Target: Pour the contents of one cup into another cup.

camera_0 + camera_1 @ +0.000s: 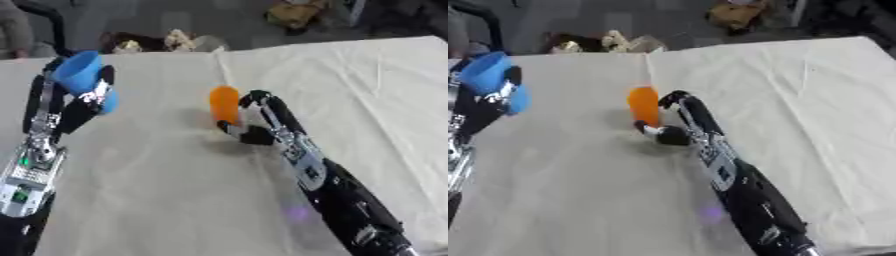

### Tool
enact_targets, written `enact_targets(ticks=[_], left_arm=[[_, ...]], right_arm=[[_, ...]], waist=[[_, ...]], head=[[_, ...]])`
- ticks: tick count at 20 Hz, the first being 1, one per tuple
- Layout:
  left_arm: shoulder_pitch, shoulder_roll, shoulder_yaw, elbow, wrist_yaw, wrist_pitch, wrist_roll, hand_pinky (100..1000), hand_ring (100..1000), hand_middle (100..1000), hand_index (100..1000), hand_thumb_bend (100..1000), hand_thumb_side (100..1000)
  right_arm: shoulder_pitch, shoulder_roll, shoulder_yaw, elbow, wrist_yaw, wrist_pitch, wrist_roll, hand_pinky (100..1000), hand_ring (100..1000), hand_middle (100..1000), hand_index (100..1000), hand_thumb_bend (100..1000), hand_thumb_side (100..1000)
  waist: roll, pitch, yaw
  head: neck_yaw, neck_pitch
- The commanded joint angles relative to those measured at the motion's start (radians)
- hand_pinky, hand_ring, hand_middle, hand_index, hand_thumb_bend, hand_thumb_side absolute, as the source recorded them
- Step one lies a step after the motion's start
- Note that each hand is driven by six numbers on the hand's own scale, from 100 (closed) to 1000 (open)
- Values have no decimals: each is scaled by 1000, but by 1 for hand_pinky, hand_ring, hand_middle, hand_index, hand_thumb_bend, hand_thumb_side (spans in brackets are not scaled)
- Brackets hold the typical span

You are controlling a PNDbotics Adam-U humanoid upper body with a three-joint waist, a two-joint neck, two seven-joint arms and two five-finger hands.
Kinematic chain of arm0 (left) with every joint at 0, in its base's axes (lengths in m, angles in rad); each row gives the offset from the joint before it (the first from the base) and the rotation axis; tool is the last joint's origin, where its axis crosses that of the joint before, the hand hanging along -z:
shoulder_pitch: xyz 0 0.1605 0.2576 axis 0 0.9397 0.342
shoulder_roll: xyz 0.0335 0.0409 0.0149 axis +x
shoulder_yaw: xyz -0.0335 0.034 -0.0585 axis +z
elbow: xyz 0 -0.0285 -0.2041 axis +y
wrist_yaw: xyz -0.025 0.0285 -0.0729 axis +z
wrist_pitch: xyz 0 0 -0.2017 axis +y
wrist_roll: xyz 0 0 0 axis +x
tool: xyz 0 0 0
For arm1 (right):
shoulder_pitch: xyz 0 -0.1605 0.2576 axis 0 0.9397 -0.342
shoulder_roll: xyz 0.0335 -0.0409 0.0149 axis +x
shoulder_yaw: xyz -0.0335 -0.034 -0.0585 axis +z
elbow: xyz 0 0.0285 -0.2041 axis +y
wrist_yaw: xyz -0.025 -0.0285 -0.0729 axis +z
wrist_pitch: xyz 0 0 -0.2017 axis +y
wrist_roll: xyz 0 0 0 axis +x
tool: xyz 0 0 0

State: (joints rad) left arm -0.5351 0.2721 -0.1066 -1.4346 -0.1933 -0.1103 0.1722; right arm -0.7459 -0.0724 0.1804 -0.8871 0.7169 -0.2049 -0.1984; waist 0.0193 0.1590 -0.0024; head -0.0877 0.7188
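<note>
- My left hand [80, 102] grips the blue cup [85, 75], raised at upper left.
- My right hand [260, 120] wraps the orange cup [224, 104], centre frame, on the cloth [175, 190].
- I should bring the rims close, then tip slowly.

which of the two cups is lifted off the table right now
The blue cup: the left hand holds it up, tilted, off the white cloth. The orange cup stands on the cloth, at the right hand.

Both head-mounted eye views look down across the table, from behind and above the arms; shared: table [175, 200].
</note>
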Motion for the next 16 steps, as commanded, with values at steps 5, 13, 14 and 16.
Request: enact_targets(ticks=[5, 13, 14, 16], left_arm=[[-18, 8, -3, -26, 4, -3, -6, 415, 285, 234, 719, 100, 449], [-23, 6, -7, -33, 6, -5, -11, 418, 284, 234, 716, 100, 453], [-23, 6, -7, -33, 7, -5, -11, 418, 284, 234, 716, 100, 453], [-23, 6, -8, -34, 7, -6, -12, 419, 283, 234, 715, 100, 452]], right_arm=[[-47, 18, -12, 24, 33, 4, -12, 799, 905, 592, 701, 572, 603], [-68, 41, -25, 63, 53, 7, -34, 789, 898, 579, 699, 568, 604], [-70, 42, -26, 66, 56, 8, -38, 788, 898, 579, 699, 568, 604], [-72, 44, -29, 71, 60, 11, -46, 788, 898, 581, 699, 568, 603]], waist=[[-1, -14, 9], [1, -10, 25], [1, -9, 25], [1, -9, 27]], head=[[-5, -18], [-8, -24], [-8, -24], [-8, -25]])
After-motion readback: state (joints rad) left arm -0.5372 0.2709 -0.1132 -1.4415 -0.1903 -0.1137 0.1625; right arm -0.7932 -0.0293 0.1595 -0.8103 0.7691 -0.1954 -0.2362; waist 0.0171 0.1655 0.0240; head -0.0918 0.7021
